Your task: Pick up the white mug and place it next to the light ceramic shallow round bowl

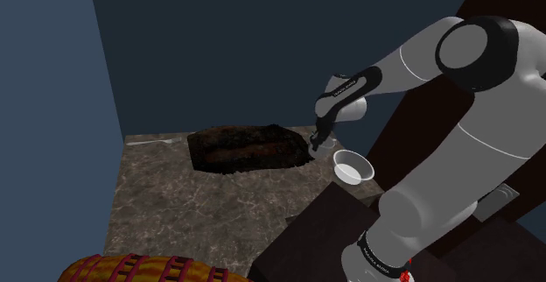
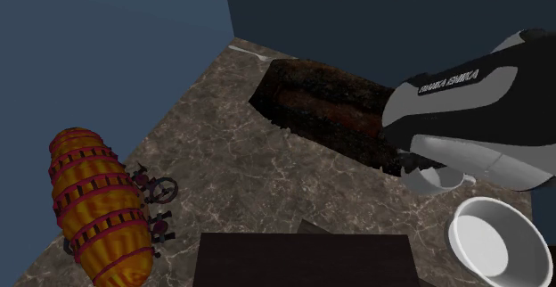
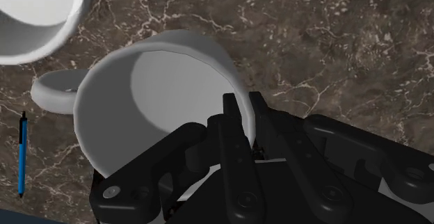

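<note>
gripper: the black gripper points down, low over the counter, at the corner of the dark brown rectangle that lies nearest the bowl.
jaws: almost closed, pinching the mug's wall at the rim, with one finger inside the cup and one outside.
white mug: the white mug is upright, mouth up, clasped by the fingers. its handle sticks out on the side away from them. i cannot tell whether its base touches the counter.
bowl: the white shallow bowl sits just beside the mug on the handle's side, with a narrow strip of counter between the two rims.
counter: the dark marbled counter meets blue walls along its far edge and along the shoulder view's left edge, and the two walls join in a corner.
dark brown rectangle: the dark brown rectangle lies near the far wall, and its near corner is close to the mug.
stand: the dark stand has a corner that comes close to the bowl in the shoulder view.
open room: a broad bare stretch of counter runs from the rectangle to the striped thing.
pen: a blue pen lies flat on the counter beyond the handle, apart from the mug.
striped thing: an orange and red ribbed lump lies at the counter's edge, well apart from the mug.
</note>
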You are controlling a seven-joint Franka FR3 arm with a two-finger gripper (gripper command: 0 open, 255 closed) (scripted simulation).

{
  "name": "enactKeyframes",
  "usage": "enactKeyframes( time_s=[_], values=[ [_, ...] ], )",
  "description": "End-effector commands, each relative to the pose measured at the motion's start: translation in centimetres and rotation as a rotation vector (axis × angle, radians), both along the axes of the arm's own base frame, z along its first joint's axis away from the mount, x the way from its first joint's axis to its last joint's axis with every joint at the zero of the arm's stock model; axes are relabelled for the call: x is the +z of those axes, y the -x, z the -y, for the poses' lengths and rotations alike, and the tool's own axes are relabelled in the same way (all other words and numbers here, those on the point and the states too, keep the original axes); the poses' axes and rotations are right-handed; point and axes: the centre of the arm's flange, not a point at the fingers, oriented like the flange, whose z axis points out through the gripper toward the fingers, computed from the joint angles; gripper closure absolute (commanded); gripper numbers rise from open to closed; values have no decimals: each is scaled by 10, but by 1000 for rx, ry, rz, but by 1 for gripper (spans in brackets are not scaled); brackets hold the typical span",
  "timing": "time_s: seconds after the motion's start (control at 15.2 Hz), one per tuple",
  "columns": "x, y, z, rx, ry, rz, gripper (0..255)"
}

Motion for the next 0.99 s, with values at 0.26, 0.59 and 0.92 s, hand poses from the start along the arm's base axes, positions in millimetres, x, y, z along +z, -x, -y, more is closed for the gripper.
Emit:
enactKeyframes(
  time_s=[0.26, 0.59, 0.92],
  values=[
    [2, 31, 85, 2, 0, 0, 255],
    [-24, 31, 85, 2, 0, 0, 255],
    [-50, 31, 85, 2, 0, 0, 255]
  ],
)
